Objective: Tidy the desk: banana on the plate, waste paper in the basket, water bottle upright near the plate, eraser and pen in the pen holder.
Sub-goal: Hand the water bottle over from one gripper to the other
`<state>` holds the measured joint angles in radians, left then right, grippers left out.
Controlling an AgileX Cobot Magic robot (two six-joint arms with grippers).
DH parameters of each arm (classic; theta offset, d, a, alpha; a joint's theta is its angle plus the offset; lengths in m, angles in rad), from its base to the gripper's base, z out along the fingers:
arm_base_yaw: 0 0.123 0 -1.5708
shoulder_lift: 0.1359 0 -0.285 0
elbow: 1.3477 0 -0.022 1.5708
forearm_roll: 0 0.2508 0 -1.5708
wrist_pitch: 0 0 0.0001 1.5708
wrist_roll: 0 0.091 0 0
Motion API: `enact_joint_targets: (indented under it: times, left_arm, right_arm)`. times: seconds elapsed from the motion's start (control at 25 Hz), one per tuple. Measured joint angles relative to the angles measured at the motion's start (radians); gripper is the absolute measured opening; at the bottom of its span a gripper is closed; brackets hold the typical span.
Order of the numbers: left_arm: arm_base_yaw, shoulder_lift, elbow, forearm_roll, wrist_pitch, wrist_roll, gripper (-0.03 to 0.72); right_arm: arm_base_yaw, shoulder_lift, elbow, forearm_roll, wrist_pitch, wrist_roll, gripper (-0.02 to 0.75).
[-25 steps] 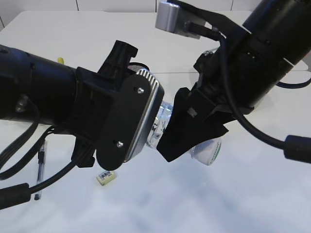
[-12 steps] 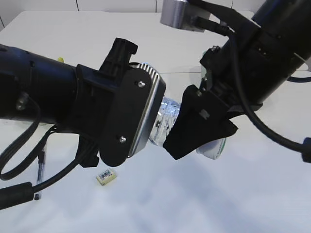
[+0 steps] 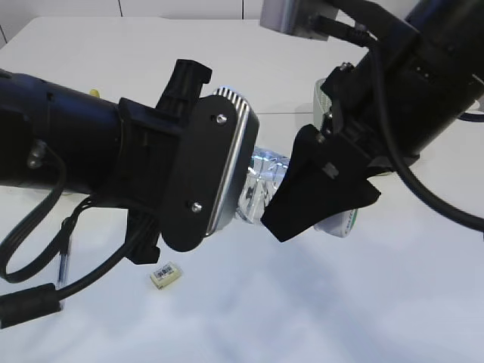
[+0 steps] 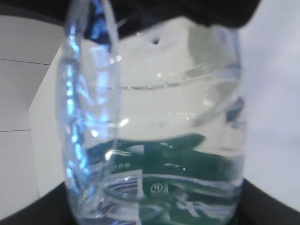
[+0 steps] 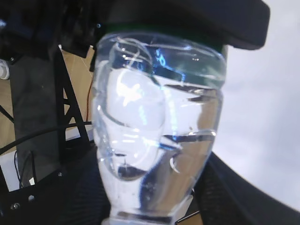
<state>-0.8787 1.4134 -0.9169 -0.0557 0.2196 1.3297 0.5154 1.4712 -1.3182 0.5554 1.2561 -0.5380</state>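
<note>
Both the left gripper (image 3: 253, 178) and right gripper (image 3: 302, 197) seem clamped on the water bottle (image 3: 261, 185), held off the desk (image 3: 302, 302). The eraser (image 3: 164, 274) and pen (image 3: 63, 265) lie loose, not yet in any holder.

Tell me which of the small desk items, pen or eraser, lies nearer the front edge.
The eraser, a pale-yellow block with a barcode sticker, lies nearer the front; the pen sits left of it, partly hidden.

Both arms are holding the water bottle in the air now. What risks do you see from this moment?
1. Both pincers grip the water bottle lying sideways in mid-air; if the arms move unevenly, it may twist or slip out.
2. The eraser lies on the desk below the left arm, so a dropped bottle might knock it away.
</note>
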Motion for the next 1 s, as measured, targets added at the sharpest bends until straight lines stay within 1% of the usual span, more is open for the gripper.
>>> enact_joint_targets:
  times: [0.2,0.32,0.44,0.64,0.8,0.92,1.0]
  left_arm:
    - [0.000,-0.002,-0.002,-0.011,0.000,-0.010,0.413]
    - [0.003,-0.002,0.000,-0.003,0.051,-0.005,0.412]
    - [0.001,-0.002,0.010,-0.002,0.114,0.011,0.412]
    - [0.001,-0.002,0.011,-0.002,0.112,0.014,0.412]
    - [0.001,-0.002,0.011,-0.002,0.112,0.014,0.412]
    - [0.001,-0.002,0.011,-0.011,0.112,0.014,0.412]
    - [0.001,-0.002,0.011,-0.040,0.106,0.014,0.412]
  right_arm:
    - [-0.031,-0.002,0.000,0.024,0.015,-0.009,0.421]
    - [-0.049,-0.013,-0.002,0.028,0.022,-0.016,0.417]
    - [-0.079,-0.017,-0.011,0.010,-0.011,-0.016,0.412]
    - [-0.109,-0.031,-0.011,-0.011,-0.015,-0.018,0.409]
    - [-0.111,-0.035,-0.011,-0.020,-0.015,-0.018,0.409]
    - [-0.111,-0.035,-0.011,-0.052,-0.015,-0.016,0.409]
    - [-0.111,-0.035,-0.011,-0.084,-0.015,-0.012,0.408]
